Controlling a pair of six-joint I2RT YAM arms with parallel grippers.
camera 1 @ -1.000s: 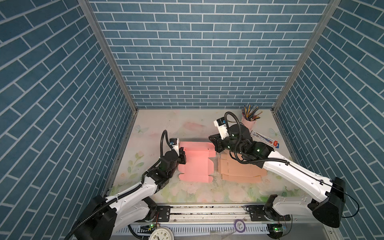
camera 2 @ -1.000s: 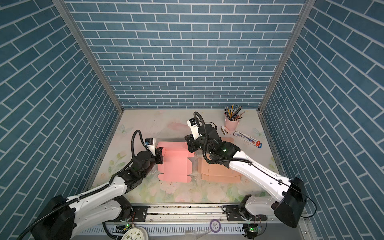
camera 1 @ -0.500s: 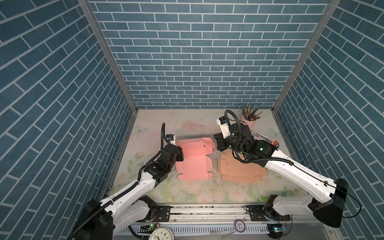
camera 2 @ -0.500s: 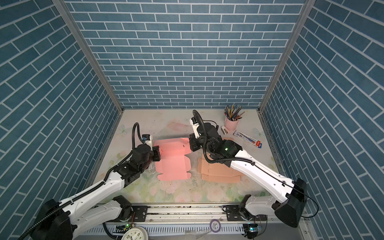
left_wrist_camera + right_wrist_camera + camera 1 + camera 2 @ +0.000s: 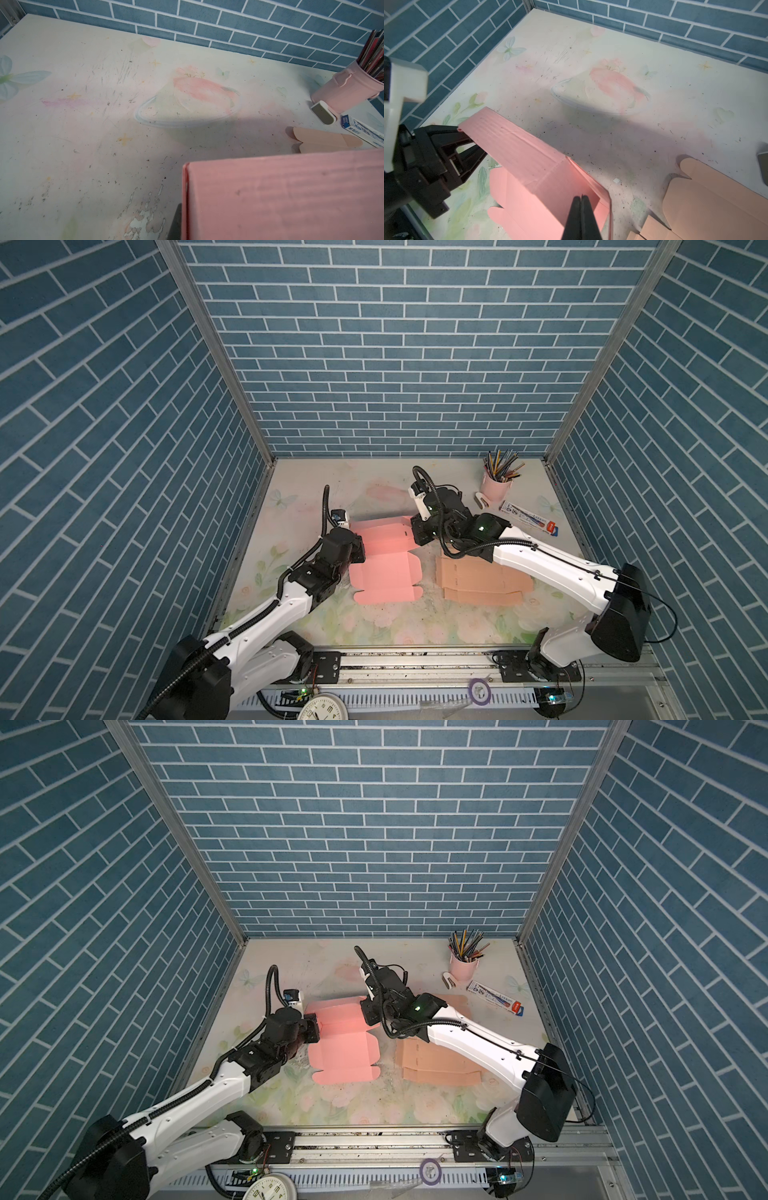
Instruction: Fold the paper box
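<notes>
The pink paper box (image 5: 386, 578) lies as a flat sheet on the table, and its rear panel (image 5: 382, 535) is raised off the surface in both top views. My left gripper (image 5: 358, 548) is shut on the left end of that panel; the right wrist view shows it (image 5: 473, 145) pinching the panel's edge. In the left wrist view the raised panel (image 5: 280, 197) fills the near corner and hides the fingers. My right gripper (image 5: 581, 197) is shut, its tips against the inner face of the panel beside the folded side flap (image 5: 593, 182). Whether it pinches cardboard I cannot tell.
A tan flat cardboard blank (image 5: 478, 583) lies right of the pink box, under my right arm. At the back right stand a pink pencil cup (image 5: 496, 488), a small white case (image 5: 483, 500) and a long printed carton (image 5: 530, 518). Blue brick walls close three sides.
The pink box's rear panel has stayed tilted up. The left gripper hardly moved, the right one came down, and the right jaws closed a little tighter.
</notes>
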